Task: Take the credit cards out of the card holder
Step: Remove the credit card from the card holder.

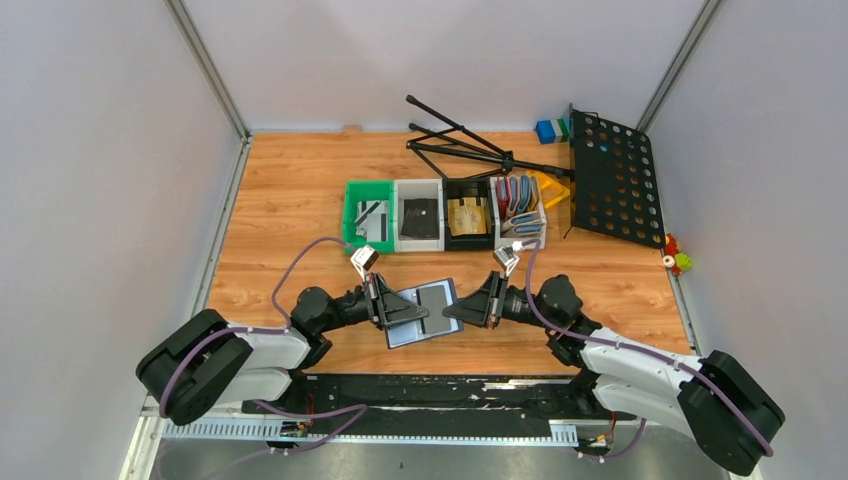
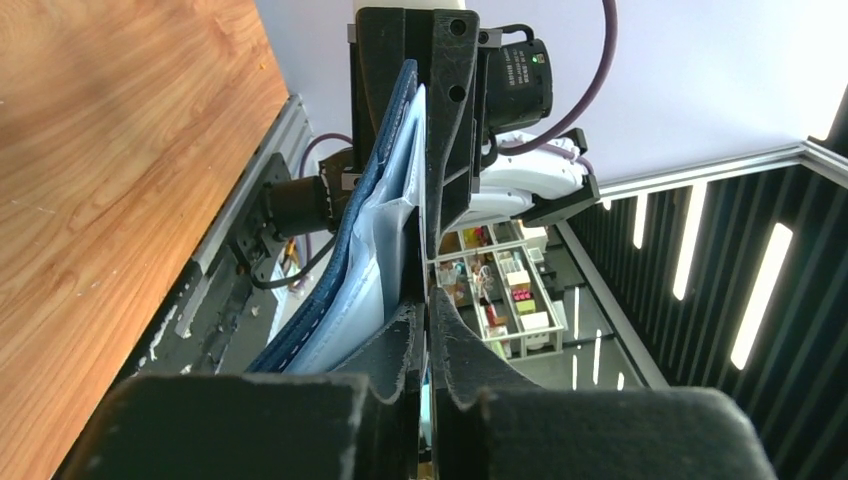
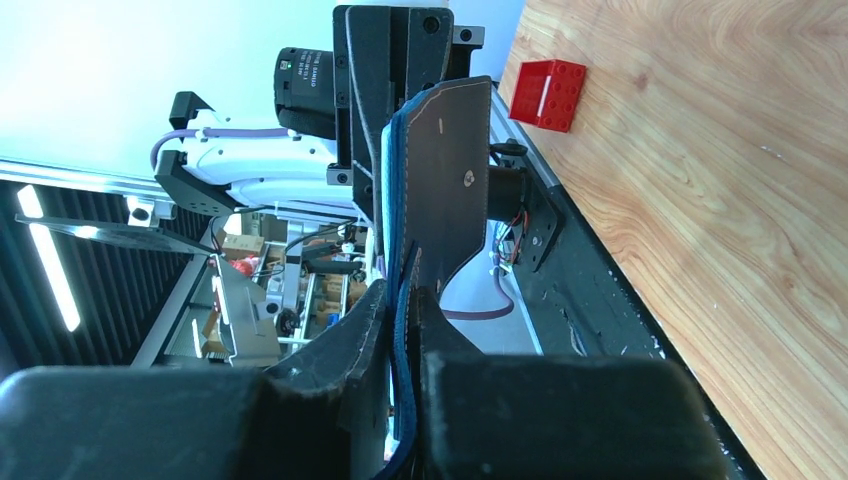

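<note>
The navy card holder (image 1: 408, 331) hangs open above the table's near middle, pale inside up, held between both grippers. A grey credit card (image 1: 436, 296) with a black stripe lies on its inside. My left gripper (image 1: 420, 314) reaches in from the left. In its wrist view the left gripper (image 2: 428, 310) is shut on a thin pale sheet, seemingly a card's edge, beside the holder's navy cover (image 2: 372, 190). From the right, my right gripper (image 1: 448, 313) is shut on the holder. The right wrist view has the right gripper (image 3: 405, 290) pinching the navy stitched edge (image 3: 455, 170).
A row of bins stands behind: green (image 1: 350, 215), white (image 1: 397, 215), black (image 1: 445, 210) and a grey one (image 1: 497, 232) with upright holders. A black music stand (image 1: 612, 178) and its legs (image 1: 460, 145) lie at the back right. A red block (image 3: 546, 95) sits on the wood.
</note>
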You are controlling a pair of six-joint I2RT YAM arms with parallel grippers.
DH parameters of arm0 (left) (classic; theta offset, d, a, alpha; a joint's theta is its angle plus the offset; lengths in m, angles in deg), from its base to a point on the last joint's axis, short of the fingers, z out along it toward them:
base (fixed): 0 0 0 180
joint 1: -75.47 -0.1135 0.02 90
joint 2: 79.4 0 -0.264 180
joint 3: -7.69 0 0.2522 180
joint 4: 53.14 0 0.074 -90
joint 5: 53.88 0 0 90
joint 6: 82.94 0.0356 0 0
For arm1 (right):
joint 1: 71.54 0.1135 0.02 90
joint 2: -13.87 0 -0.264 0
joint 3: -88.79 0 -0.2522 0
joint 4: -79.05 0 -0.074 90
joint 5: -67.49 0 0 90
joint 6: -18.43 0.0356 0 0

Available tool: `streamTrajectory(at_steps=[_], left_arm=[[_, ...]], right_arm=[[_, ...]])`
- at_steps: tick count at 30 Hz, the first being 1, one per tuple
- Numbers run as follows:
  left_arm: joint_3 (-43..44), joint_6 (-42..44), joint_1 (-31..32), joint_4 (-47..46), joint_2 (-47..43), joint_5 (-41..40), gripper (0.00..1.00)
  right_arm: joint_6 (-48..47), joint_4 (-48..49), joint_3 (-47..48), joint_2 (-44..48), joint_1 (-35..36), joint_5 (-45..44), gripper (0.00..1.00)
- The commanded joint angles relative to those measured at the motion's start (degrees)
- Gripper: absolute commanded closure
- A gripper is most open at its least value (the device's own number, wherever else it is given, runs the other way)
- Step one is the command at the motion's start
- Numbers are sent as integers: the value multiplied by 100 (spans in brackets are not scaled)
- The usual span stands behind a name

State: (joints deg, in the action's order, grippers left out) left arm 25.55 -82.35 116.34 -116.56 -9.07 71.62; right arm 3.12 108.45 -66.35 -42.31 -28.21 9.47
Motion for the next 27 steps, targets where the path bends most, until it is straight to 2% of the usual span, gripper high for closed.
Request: streamTrajectory(at_steps=[1,3,13,18,19,21,23,25,27], left_arm=[[133,44,53,-376,-116,-47,97],[93,69,53,-319,-191,-76,100],[-29,366,-235,463,-750,92,100],[27,829,-330,1526,-1290,135,100],[74,1004,-412,1873,-1425,230,100],[256,1469,-687,3153,-1914,354,100],[704,2270,-908,4814,-2360,285,100],[1179,3111,-1067,6211,-2628,20,100],[1674,3783,-1194,7068,-2548,-193,100]], right_arm=[[52,219,-115,169,12,-149,100],[68,123,-184,279,-13,-256,100],[131,-553,-533,1234,-116,-674,100],[-205,-1740,-352,1782,-184,-835,100],[-320,-2200,-273,1931,-203,-948,100],[-632,-3157,-131,2208,-223,-1233,100],[-932,-3886,-39,2424,-236,-1518,100],[-1130,-4262,-15,2592,-245,-1704,100],[-1261,-4498,-14,2658,-246,-1818,100]])
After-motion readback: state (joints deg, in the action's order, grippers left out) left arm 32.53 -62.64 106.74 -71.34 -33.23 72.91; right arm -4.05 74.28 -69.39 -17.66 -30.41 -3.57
